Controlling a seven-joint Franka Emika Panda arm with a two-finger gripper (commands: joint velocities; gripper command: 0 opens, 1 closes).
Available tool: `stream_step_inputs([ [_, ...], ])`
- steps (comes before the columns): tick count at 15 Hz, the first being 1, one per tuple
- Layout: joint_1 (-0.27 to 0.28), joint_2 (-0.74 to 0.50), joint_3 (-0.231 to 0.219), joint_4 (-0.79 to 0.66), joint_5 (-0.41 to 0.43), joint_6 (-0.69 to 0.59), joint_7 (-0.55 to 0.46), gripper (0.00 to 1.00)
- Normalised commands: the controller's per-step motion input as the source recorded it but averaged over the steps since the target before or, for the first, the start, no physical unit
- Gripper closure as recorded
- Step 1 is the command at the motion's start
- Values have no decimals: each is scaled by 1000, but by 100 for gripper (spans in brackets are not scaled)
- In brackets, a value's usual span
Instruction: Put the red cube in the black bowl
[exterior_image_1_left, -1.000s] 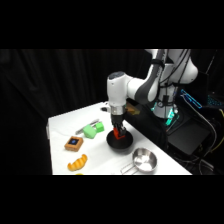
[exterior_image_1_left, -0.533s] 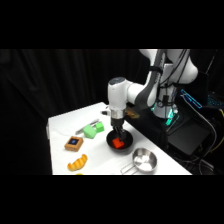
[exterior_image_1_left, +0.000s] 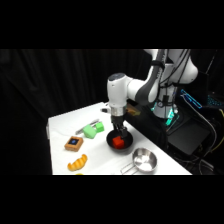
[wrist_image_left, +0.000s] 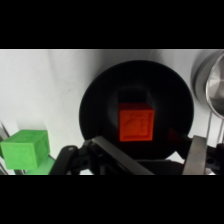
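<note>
red cube (wrist_image_left: 135, 123) sits flat on the floor of the black bowl (wrist_image_left: 95, 100), centre of wrist frame; in side view the bowl is at lower middle of frame, cube visible inside. jaws (wrist_image_left: 150, 155) released, spread wide either side of the cube with nothing between them, hanging just above the bowl. Placement looks done, step in hand is the retreat: lift straight up, keep the jaws spread, don't clip the bowl rim. silver bowl (exterior_image_1_left: 143, 160) just beside at lower right, green block (wrist_image_left: 24, 151) at upper left, so no sideways swing until clear of both
</note>
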Motion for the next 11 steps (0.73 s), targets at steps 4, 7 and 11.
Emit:
stream_step_inputs([
  [4,-45,-492,45,-22,56,-448,-130,0],
  [7,-71,-387,45,56,95,-420,-174,0],
  [11,-69,-268,42,93,151,-335,-209,0],
])
